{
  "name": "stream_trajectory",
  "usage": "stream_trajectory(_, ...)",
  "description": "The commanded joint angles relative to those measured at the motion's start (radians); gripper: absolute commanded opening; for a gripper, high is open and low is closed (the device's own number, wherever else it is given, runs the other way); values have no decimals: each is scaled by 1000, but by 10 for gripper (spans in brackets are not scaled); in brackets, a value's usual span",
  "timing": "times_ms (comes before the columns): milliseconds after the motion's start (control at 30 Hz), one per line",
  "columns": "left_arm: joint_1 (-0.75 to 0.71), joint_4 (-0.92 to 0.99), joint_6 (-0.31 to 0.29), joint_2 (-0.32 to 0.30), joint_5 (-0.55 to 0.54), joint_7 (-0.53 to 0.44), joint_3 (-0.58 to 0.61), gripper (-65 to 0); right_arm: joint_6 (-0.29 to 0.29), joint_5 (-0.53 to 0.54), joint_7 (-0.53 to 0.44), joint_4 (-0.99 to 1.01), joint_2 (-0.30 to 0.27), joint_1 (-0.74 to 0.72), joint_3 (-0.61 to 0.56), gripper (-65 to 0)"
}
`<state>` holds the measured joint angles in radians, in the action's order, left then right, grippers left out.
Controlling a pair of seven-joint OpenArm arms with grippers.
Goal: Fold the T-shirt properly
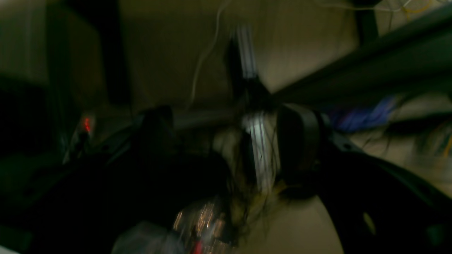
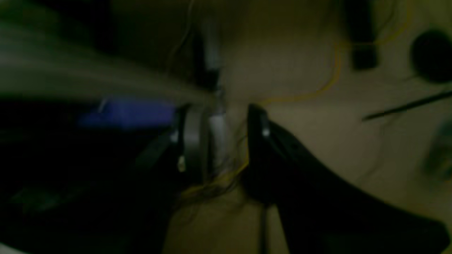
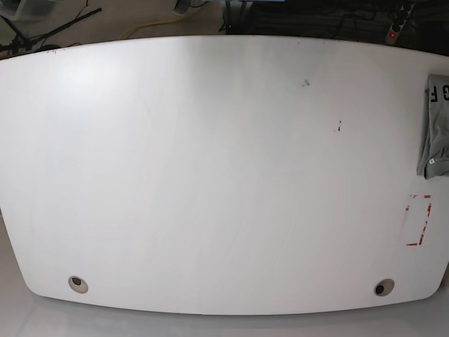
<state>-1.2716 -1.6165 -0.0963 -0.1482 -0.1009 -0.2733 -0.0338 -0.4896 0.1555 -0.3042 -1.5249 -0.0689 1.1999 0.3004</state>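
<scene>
The T-shirt (image 3: 436, 126) is a folded grey packet at the far right edge of the white table (image 3: 210, 175), partly cut off by the frame. Black letters and a small white label show on it. Neither arm appears in the base view. The left wrist view is dark and blurred; my left gripper (image 1: 229, 141) has its dark fingers (image 1: 300, 141) wide apart with nothing between them, over floor and cables. In the right wrist view my right gripper (image 2: 226, 141) shows a narrower gap between its fingers (image 2: 257, 141), also holding nothing. No cloth shows in either wrist view.
A red dashed rectangle (image 3: 419, 220) is marked on the table below the shirt. Two round cable holes (image 3: 78, 283) (image 3: 383, 287) sit near the front edge. Cables and a power strip (image 3: 398, 24) lie on the floor behind the table.
</scene>
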Motion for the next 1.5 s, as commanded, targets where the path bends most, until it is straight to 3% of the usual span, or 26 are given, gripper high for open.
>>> stream_trajectory(0, -4, 134, -1, -40, -38, 4, 19, -222, 1, -21, -100, 149, -30, 8, -48, -476)
stream_trajectory(67, 56, 210, -1, -60, -50, 4, 42, -222, 42, -27, -152, 258, -38, -32, -85, -476)
stream_trajectory(233, 198, 411, 2, -87, -53, 6, 107, -222, 119, -60, -160, 528, -61, -197, -171, -476)
stream_trajectory(433, 445, 720, 2, -63, -52, 79, 124, -219, 156, -64, -160, 778, -64, -407, -232, -476)
stream_trajectory(700, 706, 1062, 2, -46, -52, 76, 133, -217, 159, -64, -120, 1058, -76, -671, -234, -476)
stream_trajectory(900, 857, 1251, -4, -21, -49, 82, 159, -219, 157, -66, -56, 1115, -95, -782, -234, -474)
stream_trajectory(1233, 1094, 1505, 2, 32, -52, 111, 199, -221, 162, -66, 141, 1118, -128, -920, -235, -472)
stream_trajectory(1467, 1177, 1591, 57, 58, -55, 145, 196, -221, 162, -66, 256, 1119, -121, -967, -235, -472)
